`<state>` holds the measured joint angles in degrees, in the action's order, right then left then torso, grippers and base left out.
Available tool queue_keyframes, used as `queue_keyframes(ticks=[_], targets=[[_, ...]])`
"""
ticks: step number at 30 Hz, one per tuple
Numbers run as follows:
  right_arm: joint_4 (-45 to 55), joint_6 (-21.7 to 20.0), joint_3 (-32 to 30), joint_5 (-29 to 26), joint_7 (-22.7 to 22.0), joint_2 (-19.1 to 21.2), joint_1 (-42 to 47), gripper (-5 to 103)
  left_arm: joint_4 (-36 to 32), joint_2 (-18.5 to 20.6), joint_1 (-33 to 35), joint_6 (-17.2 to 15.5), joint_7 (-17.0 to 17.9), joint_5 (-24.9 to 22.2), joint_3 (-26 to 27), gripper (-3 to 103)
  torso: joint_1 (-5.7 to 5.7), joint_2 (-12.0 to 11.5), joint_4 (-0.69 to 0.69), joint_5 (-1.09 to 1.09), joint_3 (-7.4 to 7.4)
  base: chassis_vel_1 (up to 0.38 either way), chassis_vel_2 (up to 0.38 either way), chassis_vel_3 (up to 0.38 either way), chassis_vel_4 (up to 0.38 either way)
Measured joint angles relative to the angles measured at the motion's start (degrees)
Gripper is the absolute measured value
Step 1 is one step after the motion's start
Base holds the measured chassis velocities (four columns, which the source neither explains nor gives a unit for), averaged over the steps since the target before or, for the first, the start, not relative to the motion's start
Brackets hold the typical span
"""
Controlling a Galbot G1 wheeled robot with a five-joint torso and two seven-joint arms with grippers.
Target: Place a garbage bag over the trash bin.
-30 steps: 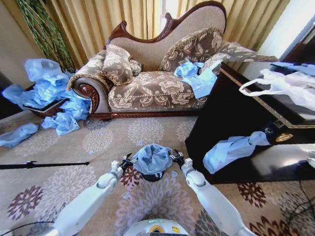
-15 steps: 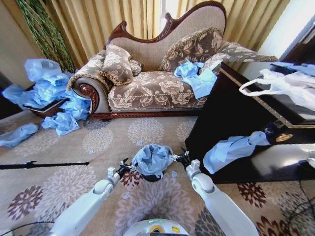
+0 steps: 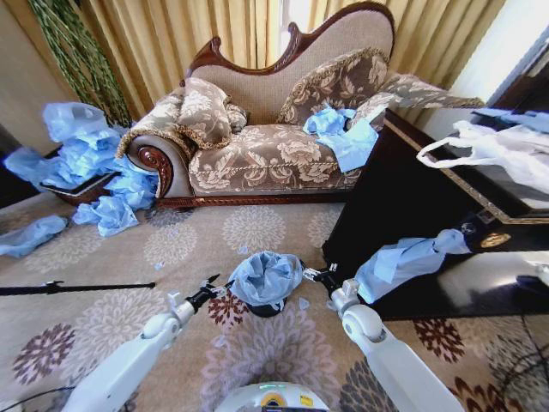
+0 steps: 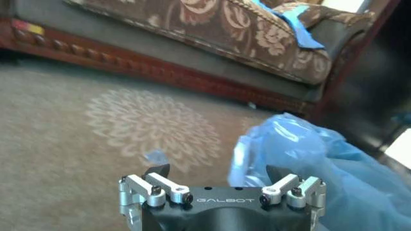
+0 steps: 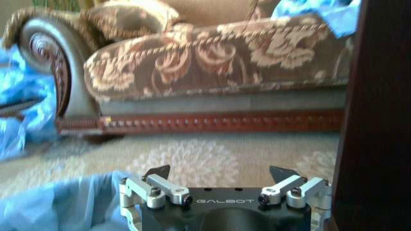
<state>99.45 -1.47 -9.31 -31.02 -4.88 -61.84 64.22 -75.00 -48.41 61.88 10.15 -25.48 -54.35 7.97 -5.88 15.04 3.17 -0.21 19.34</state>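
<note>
**On carpet, bag draping bin**

Garbage bag [image 3: 266,277] is sitting crumpled over the trash bin [image 3: 268,307], near the sofa [image 3: 274,129]. Left gripper [image 3: 208,289] is hovering just left, fingers spread, empty. Right gripper [image 3: 318,276] is flanking right, likewise spread.

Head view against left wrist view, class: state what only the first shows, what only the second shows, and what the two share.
Only the head view: the trash bin as a dark sliver under the garbage bag, the right hand beside the bag, the dark cabinet, and the heap of blue bags by the sofa's arm. Only the left wrist view: the left hand from behind, fingers apart, nothing between them. Both: the garbage bag, the sofa, the patterned carpet.
</note>
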Motion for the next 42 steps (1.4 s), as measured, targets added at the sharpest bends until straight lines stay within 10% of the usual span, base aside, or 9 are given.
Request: queue_keyframes(ticks=[2,6,10,17,22,31,42], targets=[[0.72,1.17,-0.4,-0.13,-0.23,-0.23,0.43,100,-0.87,0.22,0.27,0.09,0.91,-0.01,0.33,100,0.0,0.0,-0.02,0.0,0.0,0.0,0.0,0.0,0.0],[7.34,4.39,-3.23,-0.34,-2.89,-0.88,3.77,100,-11.55,1.83,1.15,-1.23,13.54,1.68,2.48,100,0.0,0.0,-0.03,0.03,0.0,0.0,0.0,0.0,0.0],[15.87,5.86,-6.89,-0.62,-5.0,-0.84,11.1,100,-28.64,5.37,-2.28,-9.49,33.93,2.78,-0.48,95,0.01,0.0,0.05,0.02,-0.01,0.0,0.0,0.0,0.0],[23.27,8.55,-11.0,2.38,-4.2,-2.01,21.59,100,-39.34,12.04,-11.55,-20.76,43.99,-0.75,-9.9,91,0.01,0.0,-0.02,0.01,-0.01,0.0,0.0,0.0,0.0],[27.59,10.86,-14.97,5.34,-4.44,-5.73,29.8,100,-35.11,13.25,-29.11,-23.59,43.07,-0.28,-29.47,75,0.01,0.0,0.0,-0.04,0.0,0.0,0.0,0.0,0.0],[29.79,16.03,-18.03,9.27,-4.89,-11.58,37.56,100,-24.49,3.59,-52.15,-31.86,39.44,-0.65,-56.45,36,0.0,0.0,0.0,0.01,0.0,0.0,0.0,0.0,0.0],[27.04,16.65,-18.16,9.37,-5.94,-12.19,36.1,100,-16.78,-1.7,-55.25,-43.83,35.06,0.97,-61.1,1,0.0,0.0,-0.01,0.02,0.0,0.0,0.0,0.0,0.0]])
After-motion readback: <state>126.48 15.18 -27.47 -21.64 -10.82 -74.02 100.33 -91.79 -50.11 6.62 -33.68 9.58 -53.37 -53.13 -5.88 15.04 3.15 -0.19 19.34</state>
